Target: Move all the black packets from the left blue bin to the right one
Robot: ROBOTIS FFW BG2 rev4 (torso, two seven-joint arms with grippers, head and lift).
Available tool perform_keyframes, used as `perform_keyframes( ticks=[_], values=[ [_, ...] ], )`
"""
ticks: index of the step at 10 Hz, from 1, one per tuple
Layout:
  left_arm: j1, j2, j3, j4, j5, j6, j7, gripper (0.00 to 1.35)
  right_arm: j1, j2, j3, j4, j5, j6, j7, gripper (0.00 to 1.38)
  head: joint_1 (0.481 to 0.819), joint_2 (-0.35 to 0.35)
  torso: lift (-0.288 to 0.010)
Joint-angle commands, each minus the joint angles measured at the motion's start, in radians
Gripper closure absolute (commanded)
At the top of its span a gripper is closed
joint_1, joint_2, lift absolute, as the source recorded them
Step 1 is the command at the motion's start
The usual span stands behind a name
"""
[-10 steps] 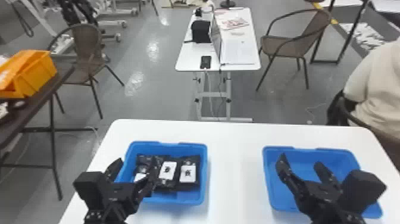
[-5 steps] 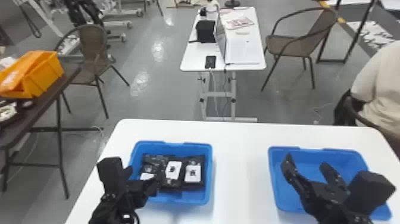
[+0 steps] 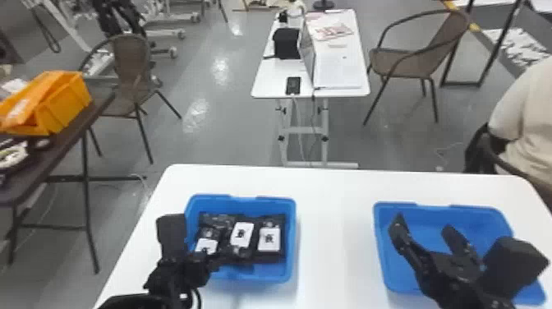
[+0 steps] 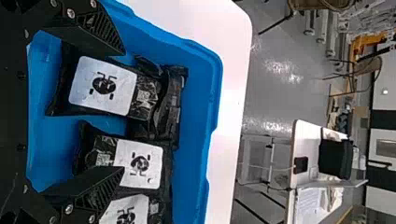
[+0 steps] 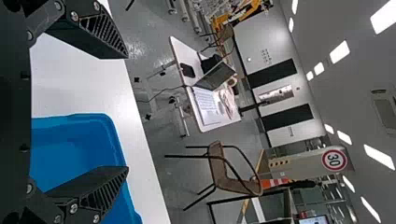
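Left tool (image 3: 205, 266): spread wide, gripping nothing, above the left blue bin (image 3: 293, 246)
Right tool (image 3: 423, 230): spread wide, empty, by the right blue bin (image 3: 380, 250)
Black packets (image 3: 276, 254): lying inside the left blue bin
Tabletop (image 3: 332, 246): white, under both bins

Both arms are matt black all over. The left arm (image 3: 170, 273) carries a blocky housing (image 3: 171, 234) with rounded corners, and a thin black cable (image 3: 198, 296) loops beside it; the right arm (image 3: 464, 283) has a bulkier, box-like housing (image 3: 515, 263). The left gripper (image 3: 213, 263) and the right gripper (image 3: 424, 225) match: flat-faced, wedge-shaped black fingers (image 4: 105, 29) tapering to their tips, slanting ribs along the sides, bright silvery screws (image 5: 74, 16) at the bases.
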Motion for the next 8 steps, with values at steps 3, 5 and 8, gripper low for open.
perform_keyframes(
  ticks=[3,5,8],
  values=[
    [-0.086,0.005,0.014,0.135,-0.034,0.035,0.007,0.16,-0.006,0.004,0.0,0.005,-0.005,0.0,0.011,0.17,0.695,0.147,0.0],
    [-0.128,0.011,0.02,0.181,-0.063,0.044,0.027,0.16,-0.008,0.004,-0.001,0.005,-0.008,0.0,0.014,0.17,0.695,0.164,0.0],
    [-0.211,0.035,0.012,0.299,-0.071,0.033,0.033,0.16,-0.014,0.004,-0.001,0.011,-0.018,0.0,0.027,0.17,0.695,0.182,0.0]
  ],
)
